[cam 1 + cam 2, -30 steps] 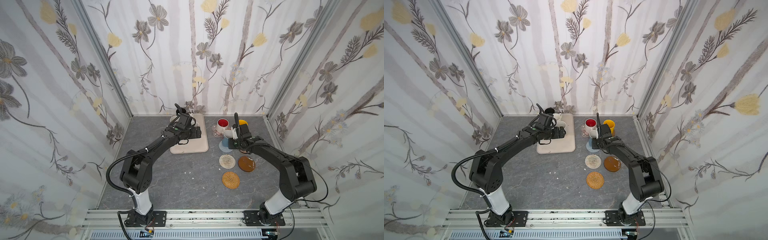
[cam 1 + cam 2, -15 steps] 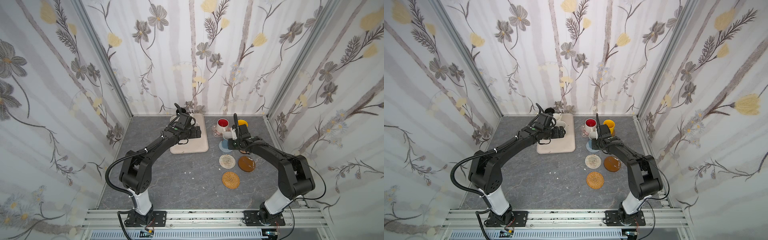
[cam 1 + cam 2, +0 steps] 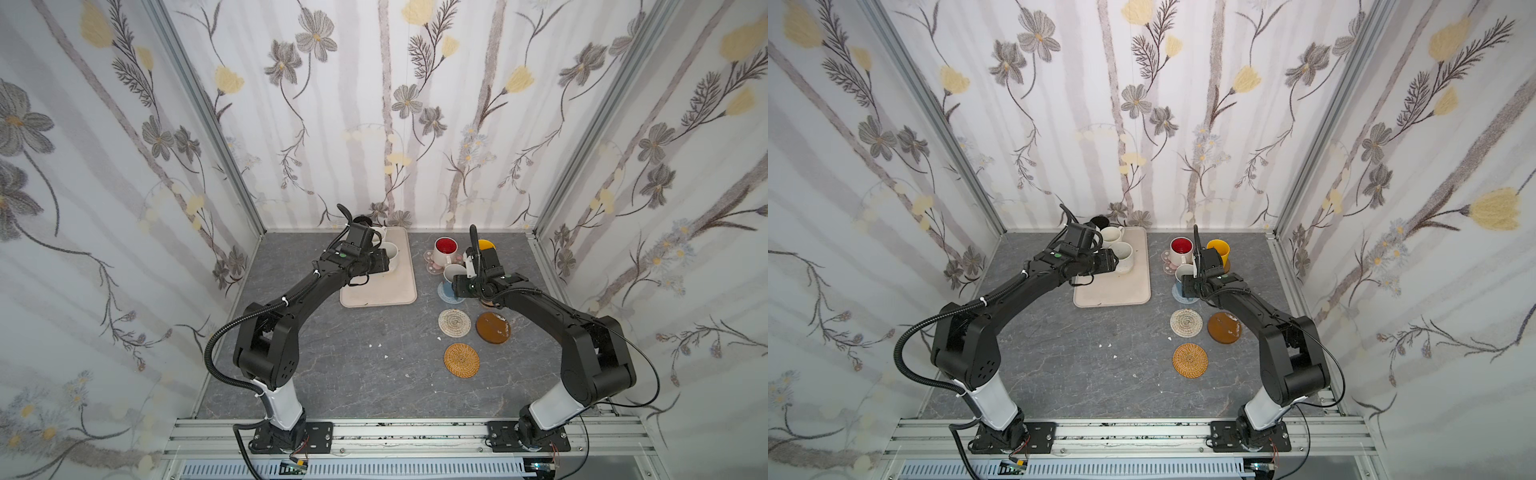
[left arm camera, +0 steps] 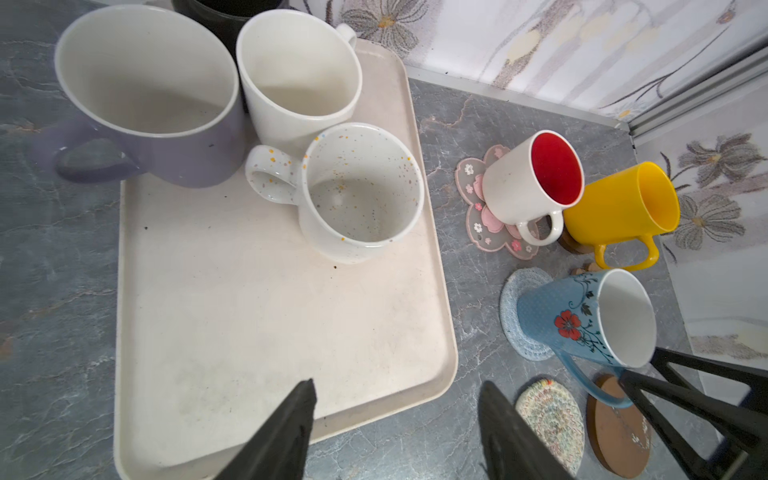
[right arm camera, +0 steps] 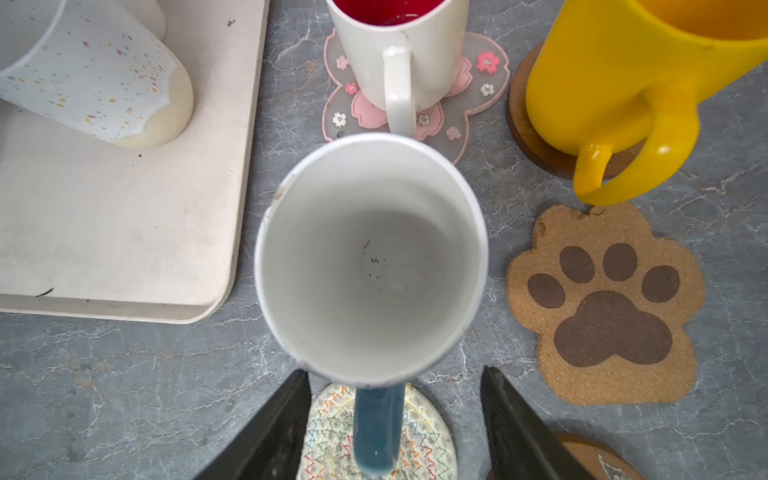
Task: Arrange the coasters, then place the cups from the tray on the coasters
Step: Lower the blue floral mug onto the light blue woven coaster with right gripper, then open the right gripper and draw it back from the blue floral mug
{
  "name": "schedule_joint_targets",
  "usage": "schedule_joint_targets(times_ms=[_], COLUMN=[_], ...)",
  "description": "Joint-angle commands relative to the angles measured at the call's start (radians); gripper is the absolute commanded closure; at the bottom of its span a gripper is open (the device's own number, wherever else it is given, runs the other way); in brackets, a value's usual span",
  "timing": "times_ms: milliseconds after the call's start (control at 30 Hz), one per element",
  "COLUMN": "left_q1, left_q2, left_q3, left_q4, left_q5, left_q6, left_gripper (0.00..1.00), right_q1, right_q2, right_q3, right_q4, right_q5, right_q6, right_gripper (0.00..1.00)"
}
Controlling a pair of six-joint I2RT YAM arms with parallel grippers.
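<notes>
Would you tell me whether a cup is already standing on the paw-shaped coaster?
No, in the right wrist view the paw-shaped coaster lies bare beside the pale blue mug.

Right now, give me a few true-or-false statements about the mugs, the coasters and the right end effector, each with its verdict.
1. The yellow mug stands on a brown disc coaster. True.
2. The paw coaster carries a mug. False: it is bare.
3. The speckled mug sits on the tray. True.
4. The right end effector is clamped on the pale blue patterned mug's handle. False: it is open, with its jaws apart on either side of the handle.
</notes>
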Motion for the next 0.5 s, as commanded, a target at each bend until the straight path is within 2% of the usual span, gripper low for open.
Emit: schedule_joint_targets(times_ms=[0,100,267,467], left_q1=[0.019,0.042,0.08,0.113], left_q2=[0.021,0.048,0.115,0.201], left_q3=[0.027,0.055,0.111,0.173], left_q4=[0.013,0.013,0.012,0.012], left_q5=[-0.029,-0.054,-0.069,-0.071], left_q6=[-0.014,-0.02,-0.033,-0.045], left_gripper=[0.54,0.59,0.61,0.54], right_q1=[0.008,0.019,0.048,0.05], right_q2=[-0.039,-0.079,-0.145,-0.282], right_q3=[0.006,0.009,0.004,-0.065], right_q4=[0.022,0.018,0.037,0.183], right_q5=[0.022,0.025,0.011,-0.152], right_q6=[0.002,0.002,0.001,0.062], right_gripper=[0.28,0.23,0.11,0.03])
